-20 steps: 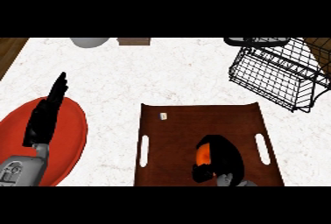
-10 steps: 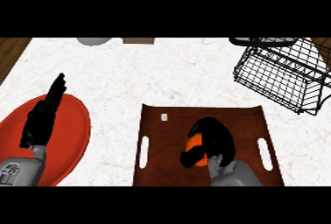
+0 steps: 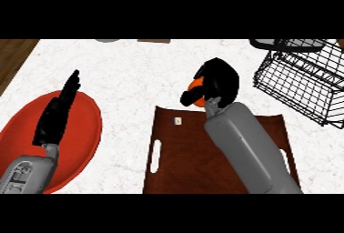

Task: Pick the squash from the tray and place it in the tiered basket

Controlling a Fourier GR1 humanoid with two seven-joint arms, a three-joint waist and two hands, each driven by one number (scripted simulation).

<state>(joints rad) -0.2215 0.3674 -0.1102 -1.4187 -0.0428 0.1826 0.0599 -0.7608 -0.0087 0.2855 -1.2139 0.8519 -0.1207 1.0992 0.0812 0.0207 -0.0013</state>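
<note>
My right hand [image 3: 218,82] is curled round the orange squash [image 3: 195,86], of which only a small patch shows at the hand's left side. The hand holds it above the counter, just beyond the far edge of the dark brown tray [image 3: 181,154] and left of the black wire tiered basket [image 3: 306,82]. The grey right forearm crosses over the tray. Over the red plate [image 3: 80,136] at the left, my left hand [image 3: 57,113] rests open, fingers pointing away.
A small white tag [image 3: 178,121] lies near the tray's far left corner. The white speckled counter [image 3: 134,73] stretches between plate and basket. A grey object [image 3: 106,40] and a brown object [image 3: 153,41] sit at the far edge.
My right hand has lifted the squash off the tray and carried it forward and up, beyond the tray's far edge toward the basket. The left hand has stayed over the plate.
</note>
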